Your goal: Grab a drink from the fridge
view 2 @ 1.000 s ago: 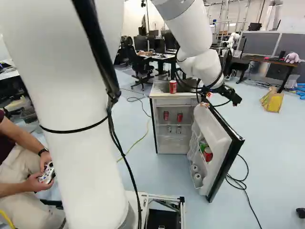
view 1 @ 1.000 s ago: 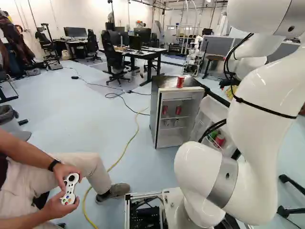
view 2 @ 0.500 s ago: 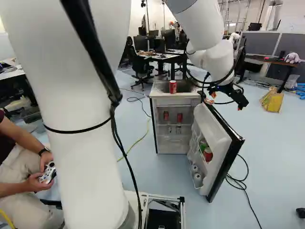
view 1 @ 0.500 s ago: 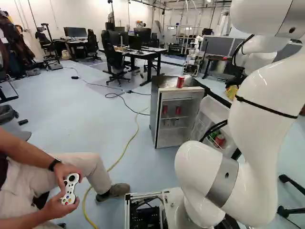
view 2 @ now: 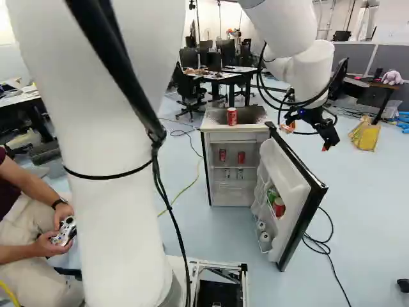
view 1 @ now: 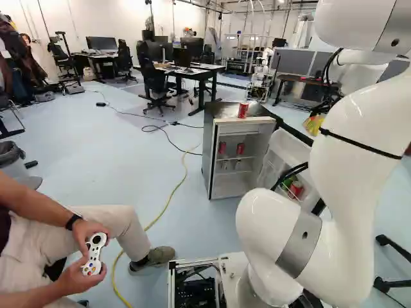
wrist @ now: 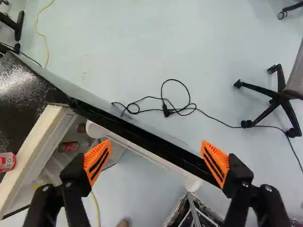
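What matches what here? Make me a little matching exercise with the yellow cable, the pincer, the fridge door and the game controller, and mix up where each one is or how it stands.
Column one
1. Yellow cable
2. Pincer
3. Fridge door
4. Game controller

Column two
A. In a person's hands
B. Swung open
C. Lying along the floor
D. Two orange-padded fingers standing apart

Right pairs: 1-C, 2-D, 3-B, 4-A
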